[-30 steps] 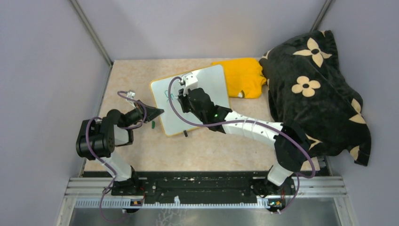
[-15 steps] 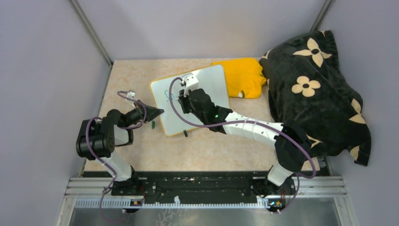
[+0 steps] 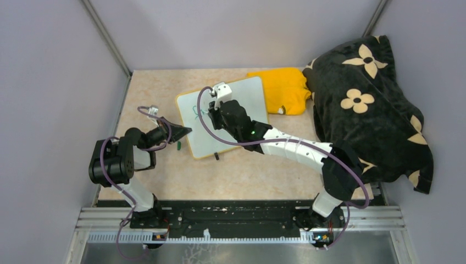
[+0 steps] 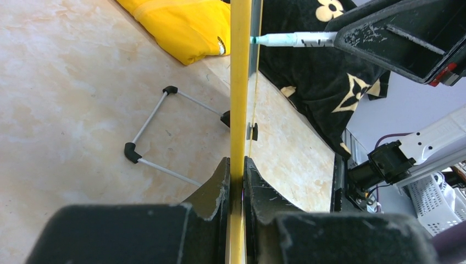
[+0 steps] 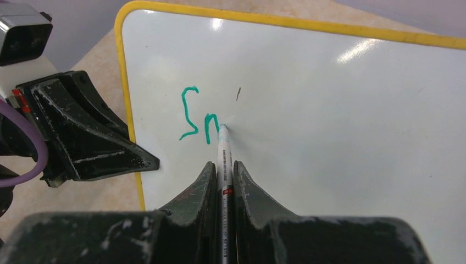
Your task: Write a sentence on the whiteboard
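The right gripper [image 5: 223, 168] is closed to a narrow gap on 1 slim white marker with a green tip [image 5: 223, 144], the barrel being pinched between both black fingers. The tip is pressed against the glossy white rectangular whiteboard with rounded corners and a thin yellow rim [image 5: 340, 126]. The left gripper [image 4: 236, 165] is clamped onto that yellow rim, 1 finger on each face, at the board's left edge in the overhead view.

In the right wrist view the marker's long axis is set vertically, tip pointing up the frame. In the left wrist view it lies horizontally at the top, tip pointing left into the board.

The whiteboard is found at the centre of the overhead view, held tilted above the beige stone-patterned table [image 3: 247, 176], its long axis running from left to upper right. A white wire stand with black corner caps [image 4: 149, 120] is seen on the side away from the marker.

Of the sentence [image 5: 207, 127] 2 green handwritten characters are seen, just left of the marker tip.

1 whiteboard, 1 marker, 1 folded yellow cloth [image 3: 286, 91] and 1 black cloth with cream flowers [image 3: 368, 110] are counted
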You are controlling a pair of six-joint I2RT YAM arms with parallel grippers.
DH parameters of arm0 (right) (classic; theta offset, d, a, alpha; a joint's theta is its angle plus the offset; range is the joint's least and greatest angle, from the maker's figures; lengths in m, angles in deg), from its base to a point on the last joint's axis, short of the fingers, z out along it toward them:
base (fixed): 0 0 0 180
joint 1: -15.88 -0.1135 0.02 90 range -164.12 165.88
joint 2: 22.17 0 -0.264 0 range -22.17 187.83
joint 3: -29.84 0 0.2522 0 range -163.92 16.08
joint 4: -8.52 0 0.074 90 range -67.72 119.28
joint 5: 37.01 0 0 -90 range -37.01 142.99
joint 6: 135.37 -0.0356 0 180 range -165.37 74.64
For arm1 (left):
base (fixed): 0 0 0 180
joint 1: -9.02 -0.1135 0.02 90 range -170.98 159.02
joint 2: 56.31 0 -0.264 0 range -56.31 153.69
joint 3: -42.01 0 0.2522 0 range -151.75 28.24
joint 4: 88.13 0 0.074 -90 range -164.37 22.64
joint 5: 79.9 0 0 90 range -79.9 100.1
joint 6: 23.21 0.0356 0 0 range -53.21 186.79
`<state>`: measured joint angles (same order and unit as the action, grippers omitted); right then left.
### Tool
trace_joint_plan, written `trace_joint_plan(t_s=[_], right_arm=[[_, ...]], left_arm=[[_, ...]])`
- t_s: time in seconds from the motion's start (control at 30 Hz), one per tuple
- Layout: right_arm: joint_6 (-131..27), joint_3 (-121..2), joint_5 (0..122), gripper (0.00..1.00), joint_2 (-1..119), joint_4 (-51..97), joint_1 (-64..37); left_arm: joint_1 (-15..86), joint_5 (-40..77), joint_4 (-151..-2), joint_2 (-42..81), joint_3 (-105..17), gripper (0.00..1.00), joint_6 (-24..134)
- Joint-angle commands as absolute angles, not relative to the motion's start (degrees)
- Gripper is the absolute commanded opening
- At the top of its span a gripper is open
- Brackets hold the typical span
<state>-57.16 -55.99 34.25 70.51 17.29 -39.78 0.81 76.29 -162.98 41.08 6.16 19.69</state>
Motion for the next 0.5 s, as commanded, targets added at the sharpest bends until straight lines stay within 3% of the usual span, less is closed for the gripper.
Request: trace_joint_plan(t_s=[0.0, 0.47], right_arm=[[-56.36, -59.97, 33.7, 0.0, 71.41, 16.26, -38.65], [-56.83, -59.76, 32.34, 0.0, 71.03, 17.01, -37.56]], left_arm=[[1.2, 76.63, -170.25, 40.28, 4.96, 0.0, 20.27], [1.22, 76.65, -170.1, 40.37, 4.87, 0.0, 20.26]])
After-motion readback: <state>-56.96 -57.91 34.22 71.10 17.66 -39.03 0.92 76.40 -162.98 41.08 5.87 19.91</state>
